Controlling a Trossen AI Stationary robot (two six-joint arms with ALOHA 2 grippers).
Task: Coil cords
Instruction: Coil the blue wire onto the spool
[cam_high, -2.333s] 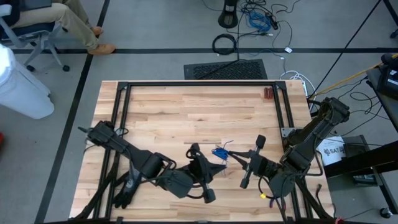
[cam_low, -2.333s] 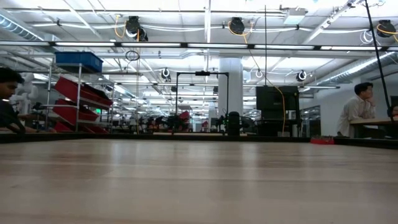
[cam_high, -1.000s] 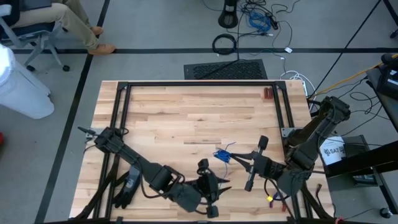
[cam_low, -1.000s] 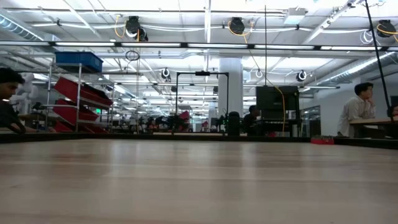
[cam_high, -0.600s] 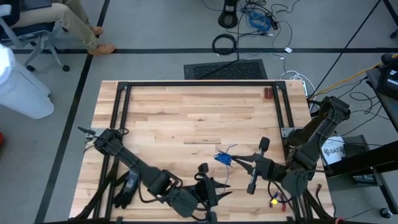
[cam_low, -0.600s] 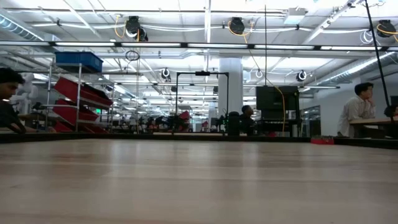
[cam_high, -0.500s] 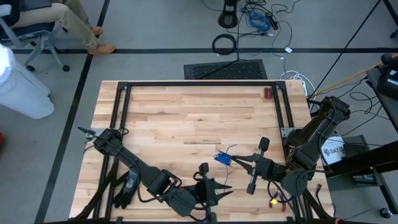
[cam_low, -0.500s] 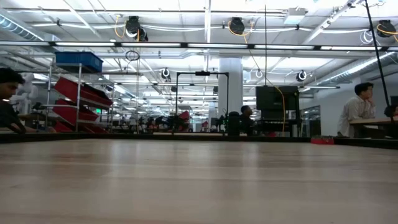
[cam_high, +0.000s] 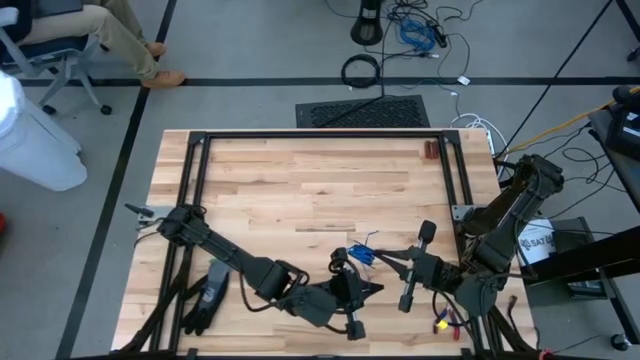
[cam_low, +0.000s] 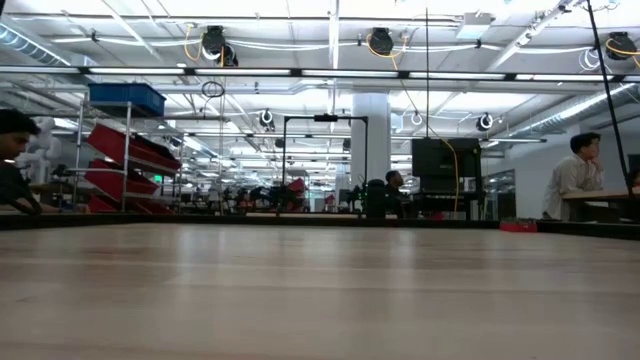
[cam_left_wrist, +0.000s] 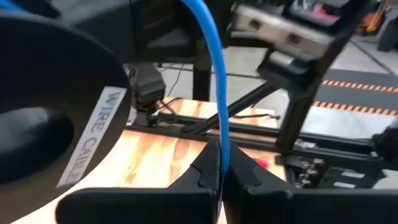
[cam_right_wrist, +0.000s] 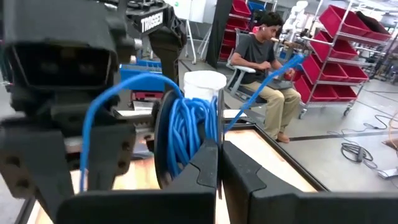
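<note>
The cord is a thin blue wire wound into a small bundle (cam_high: 358, 255) on a dark round spool (cam_right_wrist: 163, 134). It sits near the table's near-right part. My right gripper (cam_high: 376, 257) reaches in from the right and is shut on this bundle. A loose blue strand (cam_left_wrist: 214, 74) leaves the bundle and runs to my left gripper (cam_high: 376, 288), which sits just nearer than the bundle and is shut on it. Another blue tail (cam_right_wrist: 273, 74) sticks out past the spool. Neither gripper nor the wire shows in the low view. My left gripper pinches the single blue strand (cam_left_wrist: 222, 140) between its two fingers, at their free ends. The fingers lie about level, pointing toward the table's right. The strand rises from them in a smooth curve toward the bundle. My right gripper pinches the wound blue turns (cam_right_wrist: 200, 134) at the spool's rim between its two fingers. The fingers come in about level from the table's right. The spool stands on edge in the hold, above the tabletop, with a blue loop (cam_right_wrist: 93, 118) bulging off its side.
A black glove (cam_high: 205, 300) lies at the near left. Red-handled pliers (cam_high: 432, 151) lie at the near right. A black frame rail (cam_high: 195, 180) borders the tabletop (cam_high: 290, 190). A thick black cable ring (cam_high: 360, 70) lies on the floor. A seated person (cam_right_wrist: 264, 68) shows beyond the table.
My left gripper has swung from the table's near edge toward the right and far side, up to the blue bundle. Its fingers have shut on the loose strand. My right gripper and the bundle have stayed put.
</note>
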